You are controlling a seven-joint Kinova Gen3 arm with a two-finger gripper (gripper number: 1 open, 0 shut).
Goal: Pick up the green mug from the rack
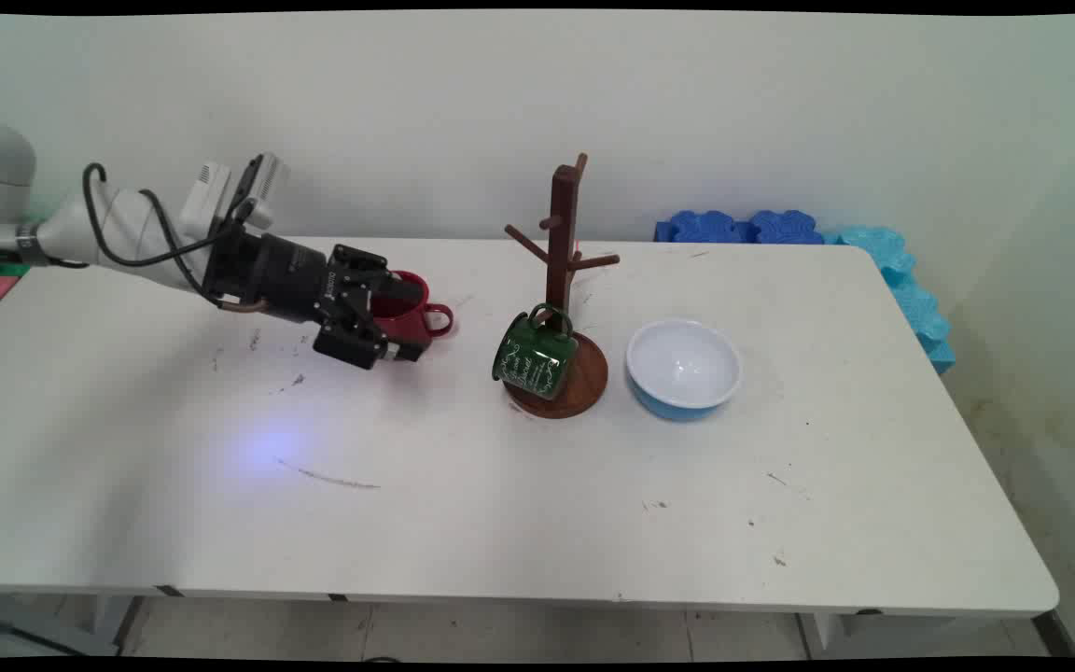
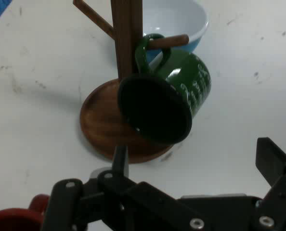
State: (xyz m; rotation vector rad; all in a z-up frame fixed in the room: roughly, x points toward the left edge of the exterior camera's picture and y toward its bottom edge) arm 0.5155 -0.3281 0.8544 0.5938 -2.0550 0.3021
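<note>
Near surface (image 1: 500, 523): the white surface's near half is bare but for faint scuffs, with wide open room from the left edge across to the right corner.
Gripper (image 1: 404, 322): low over the left-centre of the surface, reaching rightward from the arm on the left; its fingers are wide open by the red mug, holding nothing.
Red mug (image 1: 410, 315): upright, mouth up, at the gripper's tip; handle points right toward the mug tree. In the hand view only a sliver of its rim shows at the bottom left (image 2: 10, 219).
Green mug (image 1: 535, 353): hangs by its handle on a low peg of the mug tree, tilted, long axis slanting down to the near right, mouth facing the gripper (image 2: 155, 113); white lettering on its side.
Mug tree (image 1: 564, 271): dark wooden post with pegs on a round base, right of the red mug with a clear gap between.
Bowl (image 1: 684, 366): blue outside, white inside, just right of the base, apart from it.
Far right: blue foam blocks (image 1: 743, 227) lie beyond the surface's far right edge against the wall.
</note>
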